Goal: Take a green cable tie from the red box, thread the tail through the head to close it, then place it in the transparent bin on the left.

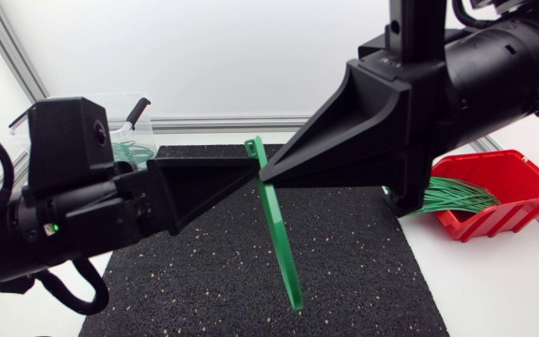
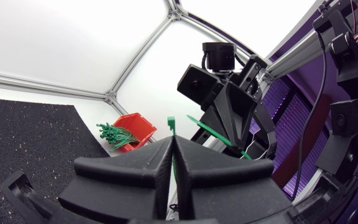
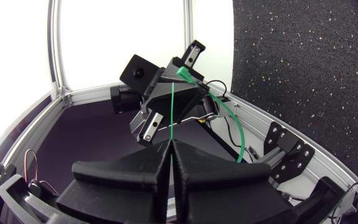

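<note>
Green cable tie (image 1: 277, 225) hangs in the air above the black mat (image 1: 363, 262), pinched near its upper end by both our grippers. Our left gripper (image 1: 254, 179) comes in from the left and our right gripper (image 1: 269, 174) from the upper right. Their tips meet almost nose to nose at the strap, each with its fingers pressed together on it. In the left wrist view the head (image 2: 171, 122) of the tie pokes out just past our left gripper's tips. The long tail slants down over the mat. Well off to the right sits the red box (image 1: 508, 183), a bundle of green ties (image 1: 457, 197) spilling from it. The transparent bin (image 1: 123, 126) stands behind our left arm, with green ties inside.
</note>
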